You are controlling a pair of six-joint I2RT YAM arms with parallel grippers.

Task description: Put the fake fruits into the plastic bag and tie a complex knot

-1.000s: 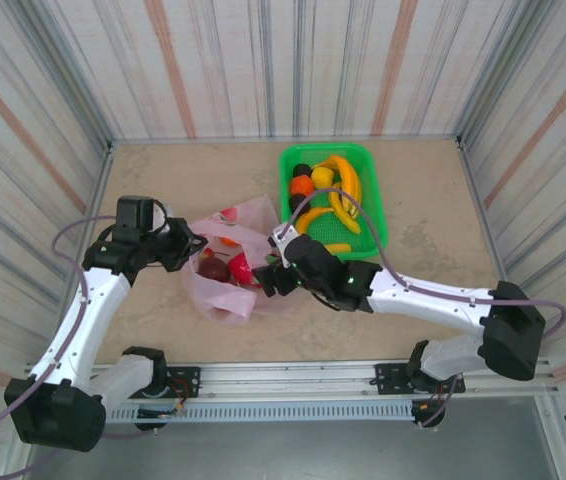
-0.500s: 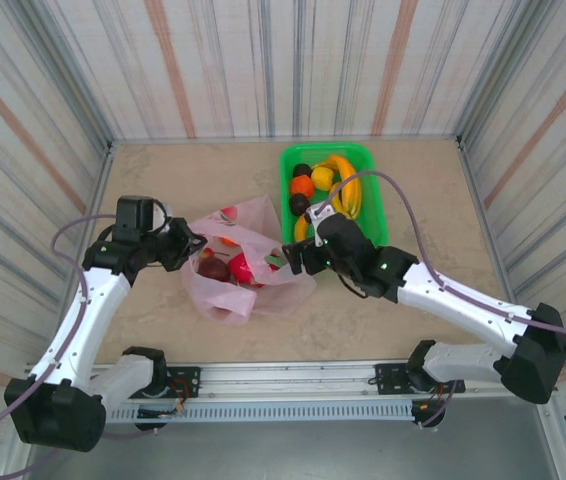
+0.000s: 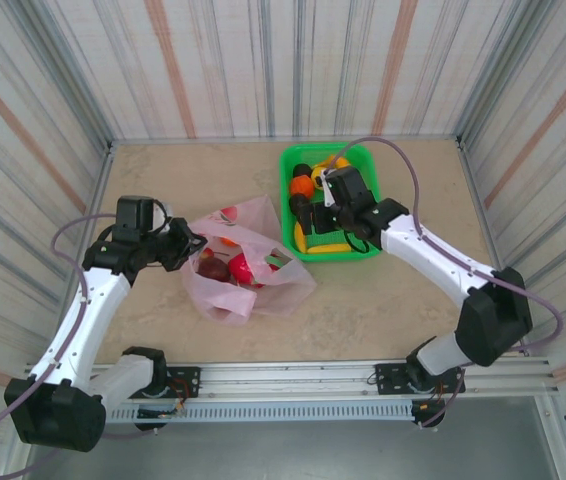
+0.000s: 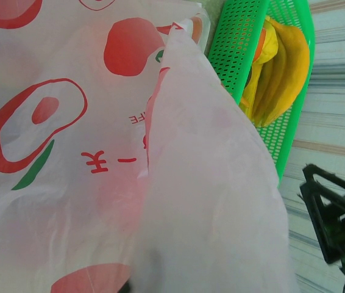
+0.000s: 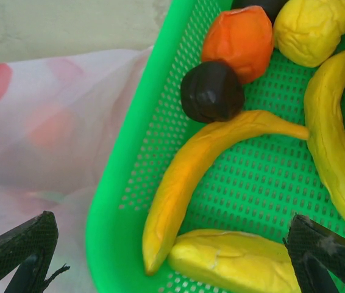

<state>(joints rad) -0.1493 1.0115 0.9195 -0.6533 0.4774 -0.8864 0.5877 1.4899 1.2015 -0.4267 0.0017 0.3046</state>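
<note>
The pink plastic bag (image 3: 263, 285) lies left of the green basket (image 3: 373, 243) with its mouth held up. My left gripper (image 3: 187, 246) is shut on the bag's left edge, and the bag's printed film (image 4: 99, 152) covers its fingers. Inside the bag lie a dark red fruit (image 3: 213, 268) and a pink-red one (image 3: 241, 268). Over the basket's near left corner hangs my right gripper (image 5: 172, 256), open and holding nothing. Below it lie an orange-yellow banana (image 5: 191, 183) and a pale yellow fruit (image 5: 233, 262). A dark purple fruit (image 5: 212, 91) and an orange one (image 5: 239, 39) sit farther back.
More yellow bananas (image 5: 331, 159) and a lumpy yellow fruit (image 5: 316, 27) are in the basket's right half. The basket's left wall (image 5: 117, 201) touches the bag (image 5: 38, 122). Striped walls close in the table on three sides.
My right arm has swung from above the bag's mouth up and right to the basket, its jaws wide. The left arm and the bag have stayed put.
</note>
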